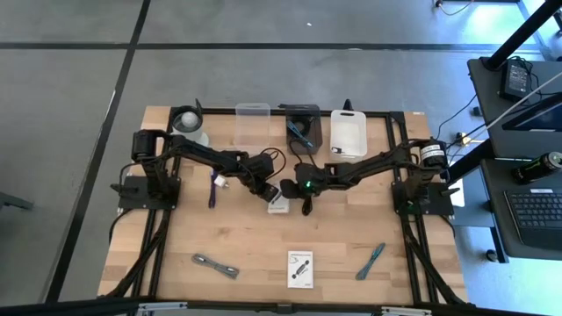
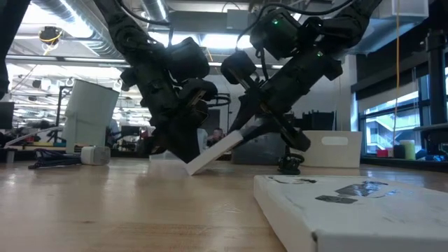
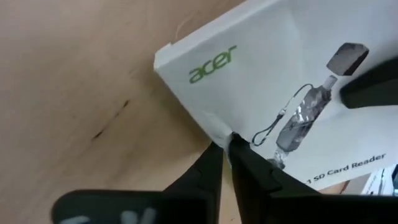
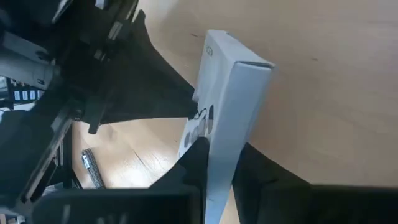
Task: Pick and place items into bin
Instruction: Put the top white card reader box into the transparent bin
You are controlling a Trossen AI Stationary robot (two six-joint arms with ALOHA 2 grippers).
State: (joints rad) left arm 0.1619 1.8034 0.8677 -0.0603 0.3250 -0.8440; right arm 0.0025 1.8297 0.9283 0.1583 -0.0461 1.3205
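A flat white box-like card with "acer" print (image 3: 267,56) stands tilted at mid-table (image 1: 278,204), its lower edge (image 2: 189,168) on the wood. Both grippers are shut on it: my left gripper (image 1: 270,191) on its left side and my right gripper (image 1: 299,197) on its right. A second white card (image 1: 300,268), a grey strip (image 1: 215,265) and a teal tool (image 1: 370,261) lie flat near the near edge. A purple stick (image 1: 213,189) lies left of the left gripper. My left gripper (image 3: 225,146) pinches the card's edge (image 3: 214,127) between its two nearly closed fingers, at the low side of the card near the table (image 2: 183,155). My right gripper (image 4: 221,155) pinches the card across its thin thickness, one finger (image 4: 196,162) on each face, at the raised end (image 2: 241,136), slanting down from the right. The card is tilted, its lower edge on the table.
Along the far edge stand a clear bin (image 1: 253,123), a black bin (image 1: 305,127) and a white bin (image 1: 349,132), with a tape roll (image 1: 187,123) at far left. A small dark object (image 2: 289,165) sits under the right arm. Bare wood lies between the grippers and the near items.
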